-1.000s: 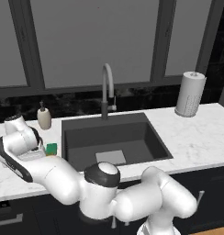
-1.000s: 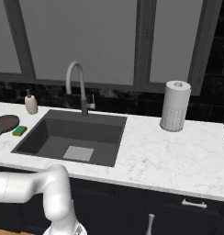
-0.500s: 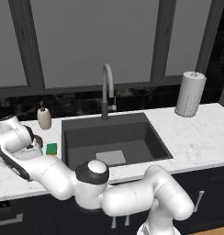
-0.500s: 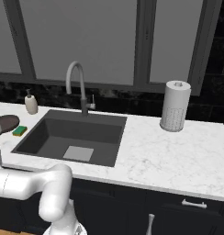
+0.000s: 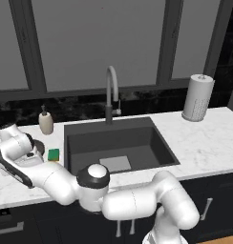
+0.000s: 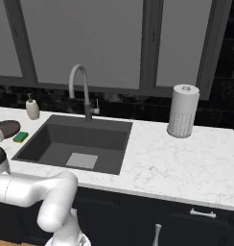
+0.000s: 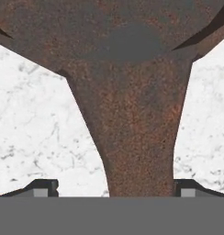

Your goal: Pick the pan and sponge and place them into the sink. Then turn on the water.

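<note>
The pan (image 7: 132, 105) fills the hand view: dark brown bowl at the top, reddish-brown handle running down between my fingertips (image 7: 45, 188). My gripper (image 7: 118, 189) is open and straddles the handle, with a gap on the left side only. The pan (image 6: 7, 128) lies on the white counter left of the sink (image 6: 107, 139). The green sponge (image 5: 53, 154) sits between the pan and the sink (image 5: 154, 143). In the left base view my white hand (image 5: 18, 143) hangs over the pan. No water shows at the faucet (image 5: 111, 88).
A beige soap dispenser (image 5: 46, 121) stands behind the sponge by the black backsplash. A paper towel roll (image 5: 198, 97) stands on the counter right of the sink. A light grey plate (image 5: 115, 163) lies at the basin's bottom. My arm's elbow (image 5: 92, 178) hangs before the counter's front edge.
My hand has swung a little left and down over the pan. The pan and the sponge have not moved.
</note>
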You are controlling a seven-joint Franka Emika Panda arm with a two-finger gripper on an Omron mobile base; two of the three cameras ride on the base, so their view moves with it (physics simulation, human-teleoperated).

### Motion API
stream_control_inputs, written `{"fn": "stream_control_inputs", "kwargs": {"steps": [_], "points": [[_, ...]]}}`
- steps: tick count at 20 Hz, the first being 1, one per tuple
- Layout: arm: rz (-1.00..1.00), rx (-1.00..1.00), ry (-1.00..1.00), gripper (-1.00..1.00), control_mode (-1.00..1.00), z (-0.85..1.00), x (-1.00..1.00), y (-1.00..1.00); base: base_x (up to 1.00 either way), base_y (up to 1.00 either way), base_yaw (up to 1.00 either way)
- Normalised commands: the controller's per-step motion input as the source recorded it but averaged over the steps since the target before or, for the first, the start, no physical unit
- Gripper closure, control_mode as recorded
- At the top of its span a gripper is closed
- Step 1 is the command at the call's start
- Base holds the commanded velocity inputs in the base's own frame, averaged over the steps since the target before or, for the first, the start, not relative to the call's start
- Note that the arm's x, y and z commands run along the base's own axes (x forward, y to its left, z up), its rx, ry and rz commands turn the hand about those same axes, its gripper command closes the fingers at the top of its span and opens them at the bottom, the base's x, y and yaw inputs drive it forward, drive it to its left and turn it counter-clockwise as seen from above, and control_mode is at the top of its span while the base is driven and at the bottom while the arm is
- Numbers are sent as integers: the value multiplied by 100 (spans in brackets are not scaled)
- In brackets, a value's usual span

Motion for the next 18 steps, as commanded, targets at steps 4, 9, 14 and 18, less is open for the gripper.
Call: {"fn": "stream_control_inputs", "kwargs": {"steps": [4,9,14,18], "points": [[0,0,0,-100,-100,-34,0,0,0,0,0],[-2,0,-1,100,-100,-38,0,-5,0,0,0],[-7,0,-6,100,-100,-53,0,-52,0,0,0],[-4,0,-7,100,-100,-63,-1,-76,0,0,0]]}}
